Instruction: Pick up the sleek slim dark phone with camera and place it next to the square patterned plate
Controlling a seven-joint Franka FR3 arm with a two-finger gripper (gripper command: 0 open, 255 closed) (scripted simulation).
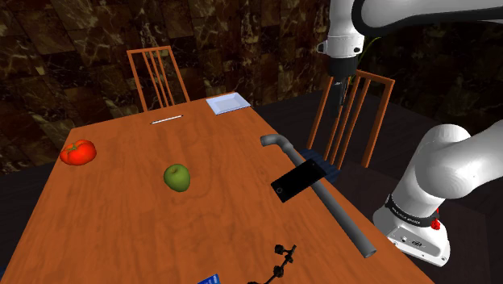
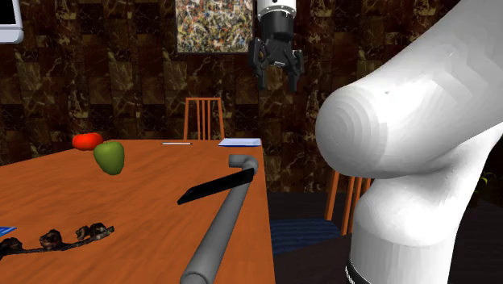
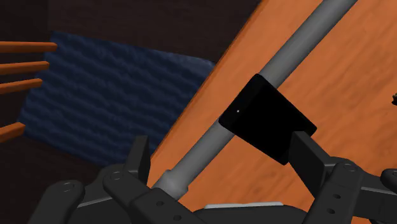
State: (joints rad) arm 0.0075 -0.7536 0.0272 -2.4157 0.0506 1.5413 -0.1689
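Observation:
The phone (image 1: 300, 179) is a slim black slab with a small camera dot near one corner. It lies tilted across a grey pipe (image 1: 338, 211) at the edge of the wooden table (image 1: 121, 218). It also appears as the dark phone (image 2: 216, 188) and the phone (image 3: 267, 119). The square plate (image 1: 227, 102) looks pale and plain and sits at the table's far end, seen low as the plate (image 2: 240, 143). My black gripper (image 2: 276, 74) hangs open high above, past the table's edge and the phone, with nothing held. From the wrist camera, the gripper (image 3: 222, 159) has its fingers spread wide.
On the table are a red tomato (image 1: 77, 152), a green fruit (image 1: 176, 177), a thin white stick (image 1: 167, 119) and a black knobbly object (image 1: 282, 260). Wooden chairs (image 1: 158, 74) (image 1: 355, 121) stand at the far end and side. The side chair has a blue seat.

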